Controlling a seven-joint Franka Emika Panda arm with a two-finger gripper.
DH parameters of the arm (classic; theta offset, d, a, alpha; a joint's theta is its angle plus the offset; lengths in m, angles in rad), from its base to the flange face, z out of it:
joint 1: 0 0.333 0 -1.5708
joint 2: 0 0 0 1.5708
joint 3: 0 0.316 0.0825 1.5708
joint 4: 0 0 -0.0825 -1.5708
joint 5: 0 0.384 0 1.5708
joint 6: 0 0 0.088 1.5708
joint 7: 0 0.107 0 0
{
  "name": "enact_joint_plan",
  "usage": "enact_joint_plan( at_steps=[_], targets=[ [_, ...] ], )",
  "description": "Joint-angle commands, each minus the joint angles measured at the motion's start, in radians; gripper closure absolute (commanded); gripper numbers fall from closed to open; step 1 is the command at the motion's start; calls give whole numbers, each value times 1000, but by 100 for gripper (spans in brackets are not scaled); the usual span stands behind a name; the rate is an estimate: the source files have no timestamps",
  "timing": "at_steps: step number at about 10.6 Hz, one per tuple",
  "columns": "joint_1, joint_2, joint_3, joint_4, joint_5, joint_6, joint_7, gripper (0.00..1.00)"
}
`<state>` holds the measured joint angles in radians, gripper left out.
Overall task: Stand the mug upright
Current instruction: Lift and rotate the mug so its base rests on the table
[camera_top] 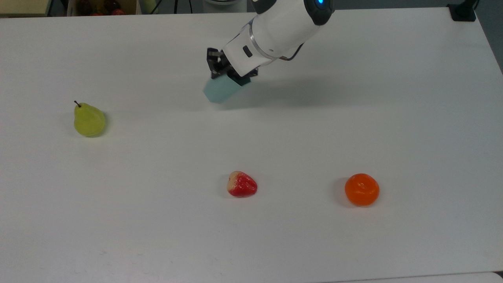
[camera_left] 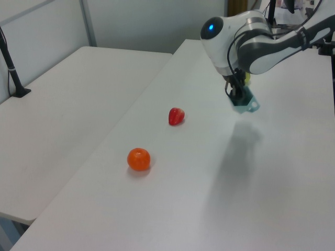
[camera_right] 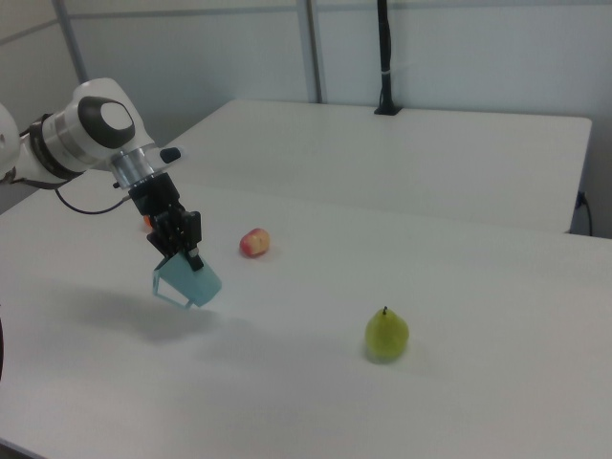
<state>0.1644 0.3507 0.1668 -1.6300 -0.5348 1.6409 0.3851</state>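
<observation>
Gripping the mug (camera_top: 221, 89) (camera_left: 245, 102) (camera_right: 188, 279) by its rim, the gripper (camera_top: 224, 70) (camera_left: 236, 93) (camera_right: 180, 239) is pinching the rim wall between its two dark fingers and holding the mug tilted, clear of the white table (camera_top: 275, 243) (camera_left: 172, 209) (camera_right: 459, 411). In the right view the mug's open mouth is facing down and toward the right view's left, with a soft shadow lying on the surface below it. The mug is hanging over the part of the table toward the top view's upper edge, near the middle of that edge's length. A pear (camera_top: 89, 120) (camera_right: 386, 335) is lying near the top view's left edge. A strawberry (camera_top: 241, 184) (camera_left: 176, 116) (camera_right: 253, 242) and an orange (camera_top: 362, 189) (camera_left: 138, 159) are lying toward the top view's lower edge, well apart from each other and from the mug.
</observation>
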Motion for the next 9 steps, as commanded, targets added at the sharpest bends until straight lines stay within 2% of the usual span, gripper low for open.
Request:
enact_joint_plan(
  at_steps=[1,4,6,7,9],
  targets=[
    [-41,-6,7,-37,151,251,-99,100],
    [-77,17,5,-48,372,318,-412,100],
    [-94,31,5,-48,441,317,-547,100],
    [-94,43,5,-47,444,313,-566,96],
    [-92,44,4,-47,444,303,-554,45]
  ],
)
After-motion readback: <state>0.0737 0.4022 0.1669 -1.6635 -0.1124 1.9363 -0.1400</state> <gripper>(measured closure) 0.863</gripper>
